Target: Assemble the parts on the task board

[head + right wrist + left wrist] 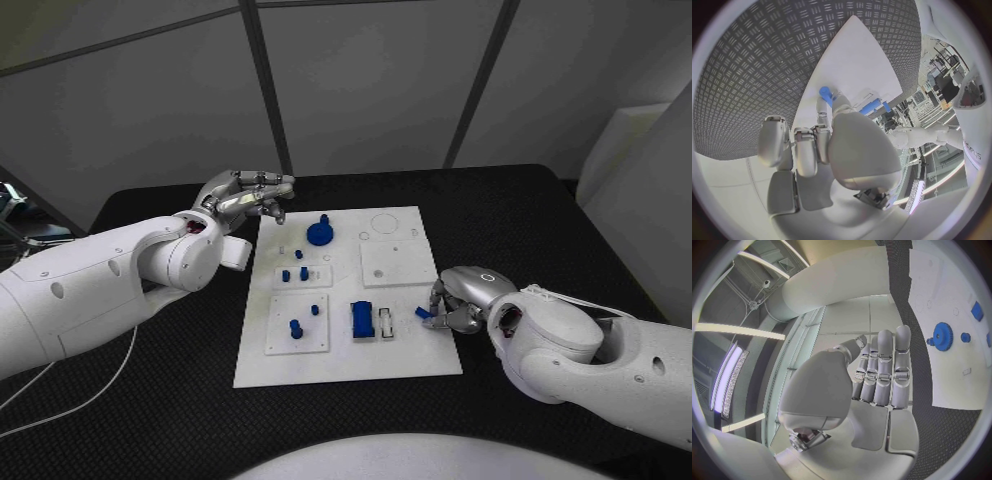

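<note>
Right now my right hand [459, 298] sits at the right edge of the task board [346, 365], fingers curled in around a small blue part [424, 313] that I pinch at the fingertips; in the right wrist view the same blue piece [826, 93] pokes out past my fingers, over the white plate. My left hand [248, 193] hovers off the board's far left corner, fingers straight and close together, holding nothing.

On the board the other parts wait: a blue gear [320, 234] near the far end, two short blue pegs [296, 273] standing in the middle left plate, two more pegs [304, 321] nearer me, and a blue block [362, 320] beside a small white slot piece [387, 322].

I judge the piece in my right hand to be hard plastic, very light and stiff, with smooth faces that could slip or twist in a fingertip pinch. It will not crush, so a firm hold is safe; the risk is letting it rotate before it meets its seat. Holding it by its sides, leaving the mating end free, looks best. Which seat it belongs to I cannot tell from here.
</note>
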